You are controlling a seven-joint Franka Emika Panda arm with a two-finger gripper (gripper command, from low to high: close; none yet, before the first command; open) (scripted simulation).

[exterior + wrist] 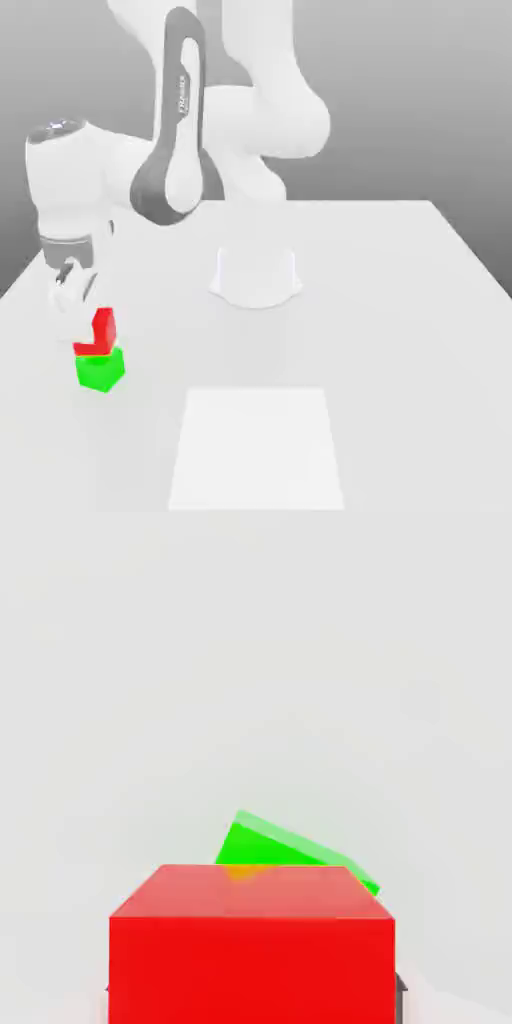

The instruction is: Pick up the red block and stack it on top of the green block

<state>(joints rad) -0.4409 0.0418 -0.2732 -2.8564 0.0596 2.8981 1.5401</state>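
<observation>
Above the desk [400,300], the red block [99,331] is seen held in the gripper just over the green block [100,369], slightly askew. The end effector [68,288] is placed over the green block, with its fingers around the red block.

Glossy white arm [230,90] with rounded links, dark grey inlay, small lettering.

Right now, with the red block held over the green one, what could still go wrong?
1. The red block is still held above the green block, twisted relative to it in the hand view, so it may slide off when released.
2. The tool is gripping the red block just above the green one; a sideways move could knock the lower block over.
</observation>
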